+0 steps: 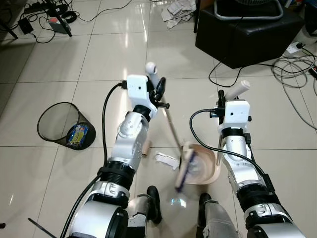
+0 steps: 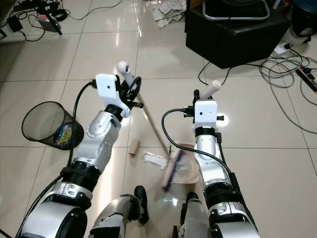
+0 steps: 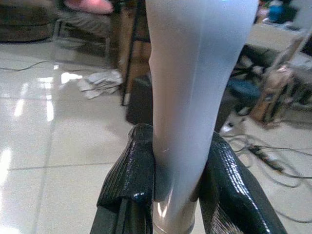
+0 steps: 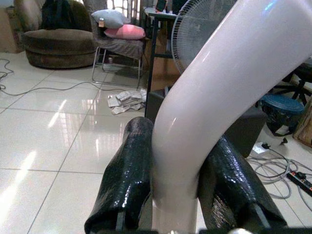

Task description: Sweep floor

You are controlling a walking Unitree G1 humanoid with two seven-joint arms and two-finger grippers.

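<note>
Broom (image 1: 174, 133) gripped by left end effector (image 1: 159, 89), bristles in dustpan (image 1: 205, 166).

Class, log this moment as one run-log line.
left claw: shut on broom handle | right claw: shut on dustpan handle | paper scrap: beside dustpan

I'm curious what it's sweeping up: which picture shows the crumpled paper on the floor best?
The right eye view: the paper scrap lies unobstructed beside the brush head. The left eye view shows it too, closer to the left arm. Both wrist views show gripped handles and the background instead.
</note>
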